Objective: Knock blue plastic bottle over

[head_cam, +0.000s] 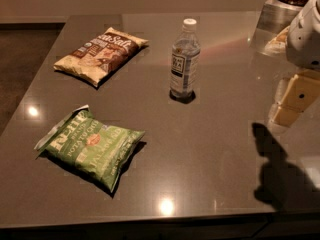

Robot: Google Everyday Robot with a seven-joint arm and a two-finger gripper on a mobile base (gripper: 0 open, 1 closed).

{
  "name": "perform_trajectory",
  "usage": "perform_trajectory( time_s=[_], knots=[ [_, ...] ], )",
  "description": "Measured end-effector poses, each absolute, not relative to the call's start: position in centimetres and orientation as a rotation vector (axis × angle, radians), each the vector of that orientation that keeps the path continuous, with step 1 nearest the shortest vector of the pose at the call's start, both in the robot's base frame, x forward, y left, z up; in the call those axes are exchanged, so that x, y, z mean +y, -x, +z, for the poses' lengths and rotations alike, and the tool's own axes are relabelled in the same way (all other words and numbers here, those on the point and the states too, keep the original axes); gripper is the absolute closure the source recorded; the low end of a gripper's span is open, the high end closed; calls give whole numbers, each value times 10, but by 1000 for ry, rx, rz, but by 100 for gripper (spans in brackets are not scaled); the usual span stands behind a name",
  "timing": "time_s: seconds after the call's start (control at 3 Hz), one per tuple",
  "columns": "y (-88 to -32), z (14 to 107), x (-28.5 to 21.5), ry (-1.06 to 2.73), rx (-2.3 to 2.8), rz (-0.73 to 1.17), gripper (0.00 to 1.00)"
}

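Observation:
The blue plastic bottle stands upright near the middle of the dark table. It is clear and bluish with a white cap and a dark label. My gripper hangs over the right side of the table, below the white arm. It is well to the right of the bottle and apart from it. Its shadow falls on the table toward the front right.
A brown chip bag lies at the back left and a green chip bag at the front left. A metal container with a bowl of brown pieces on it stands at the back right corner. The table's front edge runs along the bottom.

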State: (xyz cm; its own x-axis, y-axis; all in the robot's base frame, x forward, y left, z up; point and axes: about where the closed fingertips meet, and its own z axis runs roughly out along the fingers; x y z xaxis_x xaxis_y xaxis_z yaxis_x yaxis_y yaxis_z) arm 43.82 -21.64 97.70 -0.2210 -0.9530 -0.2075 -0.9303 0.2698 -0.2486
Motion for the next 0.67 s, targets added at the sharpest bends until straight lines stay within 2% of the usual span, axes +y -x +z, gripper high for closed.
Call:
perform_trajectory(
  time_s=[0.67],
  knots=[
    [-444, 978, -212, 1728, 2215, -79, 0]
  ],
)
